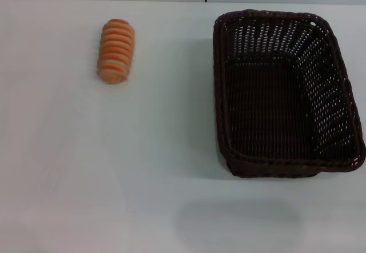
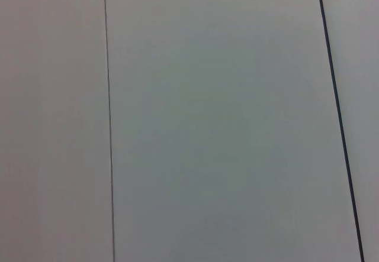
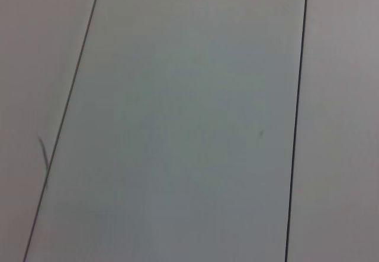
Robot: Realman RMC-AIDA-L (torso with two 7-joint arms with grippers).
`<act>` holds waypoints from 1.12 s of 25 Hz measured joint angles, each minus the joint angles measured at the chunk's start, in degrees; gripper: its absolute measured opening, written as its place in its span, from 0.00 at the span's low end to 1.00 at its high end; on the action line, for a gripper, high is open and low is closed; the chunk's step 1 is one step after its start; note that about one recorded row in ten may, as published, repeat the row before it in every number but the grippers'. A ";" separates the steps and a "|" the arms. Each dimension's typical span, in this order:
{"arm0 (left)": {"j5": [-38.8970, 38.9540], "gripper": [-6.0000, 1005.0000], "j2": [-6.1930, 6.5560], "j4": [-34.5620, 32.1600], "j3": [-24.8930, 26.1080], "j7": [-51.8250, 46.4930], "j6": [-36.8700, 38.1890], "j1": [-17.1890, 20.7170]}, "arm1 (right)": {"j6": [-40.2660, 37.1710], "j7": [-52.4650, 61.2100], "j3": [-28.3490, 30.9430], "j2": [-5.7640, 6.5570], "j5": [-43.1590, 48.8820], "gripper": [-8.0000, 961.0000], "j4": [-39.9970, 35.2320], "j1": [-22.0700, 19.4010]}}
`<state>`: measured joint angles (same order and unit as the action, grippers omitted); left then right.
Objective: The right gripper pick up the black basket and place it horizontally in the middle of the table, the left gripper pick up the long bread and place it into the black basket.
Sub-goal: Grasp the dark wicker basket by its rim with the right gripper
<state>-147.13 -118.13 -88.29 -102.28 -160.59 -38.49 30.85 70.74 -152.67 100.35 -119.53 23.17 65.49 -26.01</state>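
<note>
The long bread (image 1: 116,51), ribbed orange and cream, lies near the table's (image 1: 160,167) far left edge. The black basket (image 1: 284,93), woven and holding nothing, sits at the right edge. Neither end effector shows.

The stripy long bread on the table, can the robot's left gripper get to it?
Probably yes. The long bread lies alone on the table, on the robot's left, well apart from the black basket, with nothing over it. The left gripper is not in view.
</note>
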 joint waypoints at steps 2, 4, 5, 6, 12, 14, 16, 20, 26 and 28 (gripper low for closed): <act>0.00 0.84 0.01 0.03 0.03 0.01 0.00 -0.06 | 0.00 0.00 -0.18 0.00 0.00 0.42 0.12 -0.12; 0.00 0.84 0.01 0.07 0.05 0.02 0.00 -0.09 | 0.00 0.00 -0.47 0.00 0.00 0.43 0.26 -0.18; -0.01 0.84 0.00 0.10 0.06 0.02 0.00 -0.09 | 0.00 0.00 -0.60 0.00 0.00 0.43 0.31 -0.18; 0.00 0.84 0.01 0.12 0.06 0.02 0.00 -0.08 | -0.01 0.00 -0.64 0.00 0.00 0.43 0.32 -0.15; 0.00 0.84 0.08 0.12 0.07 0.02 0.00 0.20 | -0.74 0.00 -0.98 0.00 0.56 0.44 1.36 -0.16; 0.00 0.84 0.09 -0.03 0.13 0.02 0.00 0.32 | -3.33 0.08 -1.56 0.00 0.95 0.45 3.44 -1.01; 0.00 0.84 0.09 -0.14 0.23 0.02 0.00 0.44 | -7.73 0.60 -2.45 0.00 1.88 0.45 6.85 -2.59; -0.05 0.83 0.09 -0.30 0.38 0.02 0.00 0.69 | -17.52 1.59 -4.75 -0.01 4.83 0.46 16.62 -7.67; -0.12 0.83 0.04 -0.14 0.67 0.02 0.04 0.70 | -27.47 15.98 -2.36 -0.02 10.01 0.47 29.57 -13.69; -0.12 0.83 0.02 -0.11 0.71 0.02 0.05 0.67 | -30.63 22.33 -0.33 -0.11 15.29 0.48 32.91 -14.16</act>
<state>-147.25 -118.11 -88.41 -101.57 -160.57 -38.45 31.52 40.12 -130.34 100.02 -119.64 38.46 98.40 -40.18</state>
